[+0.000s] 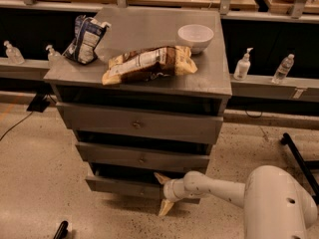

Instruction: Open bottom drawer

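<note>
The gripper [158,194] sits low, at the right part of the bottom drawer [117,184], lowest in the chest [212,76]. Its fingers [161,178] spread wide, one above the drawer front, one below.

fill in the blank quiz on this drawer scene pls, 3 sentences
1. The grey chest has ___ drawers.
2. The gripper is at the front of the bottom drawer, with its fingers ___.
3. The bowl on top of the chest is ___ in colour.

Missing words: three; open; white
</note>
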Tool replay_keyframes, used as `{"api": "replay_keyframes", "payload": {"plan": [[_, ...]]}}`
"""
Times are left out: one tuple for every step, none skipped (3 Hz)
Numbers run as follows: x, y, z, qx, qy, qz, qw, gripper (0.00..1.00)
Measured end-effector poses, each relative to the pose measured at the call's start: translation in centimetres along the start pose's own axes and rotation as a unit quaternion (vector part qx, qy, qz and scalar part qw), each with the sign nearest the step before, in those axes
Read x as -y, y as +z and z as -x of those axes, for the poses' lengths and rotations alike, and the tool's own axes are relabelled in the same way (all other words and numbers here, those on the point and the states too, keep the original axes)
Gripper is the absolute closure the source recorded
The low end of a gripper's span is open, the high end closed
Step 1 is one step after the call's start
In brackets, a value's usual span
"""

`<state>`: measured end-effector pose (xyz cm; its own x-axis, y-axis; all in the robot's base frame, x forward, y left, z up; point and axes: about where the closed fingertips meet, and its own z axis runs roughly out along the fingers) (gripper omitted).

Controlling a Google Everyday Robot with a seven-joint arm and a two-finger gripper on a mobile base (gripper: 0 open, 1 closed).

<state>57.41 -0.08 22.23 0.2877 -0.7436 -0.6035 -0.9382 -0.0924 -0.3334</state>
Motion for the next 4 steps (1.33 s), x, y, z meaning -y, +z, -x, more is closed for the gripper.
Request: {"api": "replay_keyframes", "payload": {"plan": [[1.0,0.5,-2.8,-0.016,0.027,0.003,0.9995,0.09],[1.6,0.9,-4.2,-0.020,0.041,0.003,0.9990,0.10],[1.8,1.5,-3.9,-0.008,0.040,0.015,0.9991,0.11],[0.2,3.1,-4.1,-0.004,0.054,0.053,0.9971,0.24]]}}
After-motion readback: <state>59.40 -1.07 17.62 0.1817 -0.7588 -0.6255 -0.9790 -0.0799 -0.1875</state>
